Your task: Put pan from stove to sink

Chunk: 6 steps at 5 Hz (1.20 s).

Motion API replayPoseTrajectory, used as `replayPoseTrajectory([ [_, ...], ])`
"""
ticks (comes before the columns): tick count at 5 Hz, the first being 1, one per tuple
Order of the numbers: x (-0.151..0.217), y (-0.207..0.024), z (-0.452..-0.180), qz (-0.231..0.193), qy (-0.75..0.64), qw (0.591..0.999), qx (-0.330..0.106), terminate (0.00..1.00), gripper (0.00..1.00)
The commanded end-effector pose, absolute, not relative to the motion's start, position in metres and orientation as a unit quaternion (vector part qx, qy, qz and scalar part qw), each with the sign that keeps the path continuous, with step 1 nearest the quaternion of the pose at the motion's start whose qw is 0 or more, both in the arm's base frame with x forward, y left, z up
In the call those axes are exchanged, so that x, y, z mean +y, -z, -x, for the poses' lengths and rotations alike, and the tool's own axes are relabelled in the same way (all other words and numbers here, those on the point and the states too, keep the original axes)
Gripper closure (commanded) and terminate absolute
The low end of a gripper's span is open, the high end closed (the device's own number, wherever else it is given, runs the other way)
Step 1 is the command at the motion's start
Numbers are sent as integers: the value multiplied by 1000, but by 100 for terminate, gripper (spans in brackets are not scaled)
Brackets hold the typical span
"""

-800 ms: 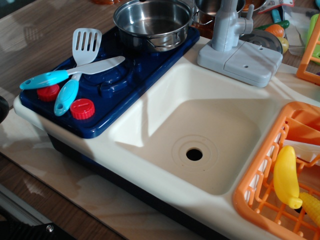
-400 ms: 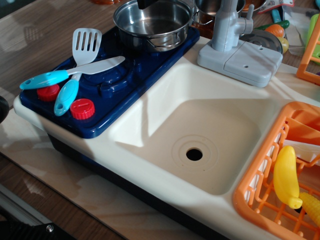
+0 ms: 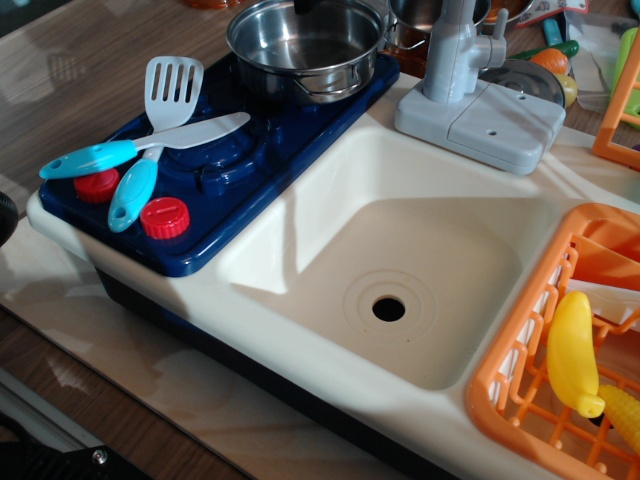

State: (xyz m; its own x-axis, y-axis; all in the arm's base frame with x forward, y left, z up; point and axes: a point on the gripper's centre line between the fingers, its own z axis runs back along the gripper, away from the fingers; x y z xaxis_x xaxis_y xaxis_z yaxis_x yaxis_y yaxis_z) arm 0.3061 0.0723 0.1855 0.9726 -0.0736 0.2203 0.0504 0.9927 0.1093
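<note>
The shiny steel pan (image 3: 305, 45) stands on the far burner of the dark blue stove (image 3: 235, 150), its wire handle facing the sink. The cream-white sink (image 3: 330, 200) lies to the right of the stove, with its dark drain hole (image 3: 389, 309) showing and nothing in it. Only a small dark tip of my gripper (image 3: 303, 5) shows at the top edge, just over the pan's far rim. I cannot tell how its jaws stand.
A grey slotted spatula (image 3: 172, 92) and a knife (image 3: 140, 150), both with blue handles, lie across the near burner by two red knobs (image 3: 165, 217). A grey faucet (image 3: 460, 60) stands behind the sink. An orange dish rack (image 3: 530, 350) with yellow toys sits at the right.
A dark gripper tip has come into view at the top edge above the pan and shifted slightly right. The pan and everything else stay put.
</note>
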Motion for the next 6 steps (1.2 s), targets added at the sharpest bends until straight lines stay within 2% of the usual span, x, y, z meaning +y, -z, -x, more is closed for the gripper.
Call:
replayPoseTrajectory([
  [1, 89, -193, -311, -54, -22, 988, -142, 0, 0],
  [3, 109, -174, -304, -32, -40, 986, -158, 0, 0],
  [6, 106, -138, -299, 11, -56, 985, -161, 0, 0],
])
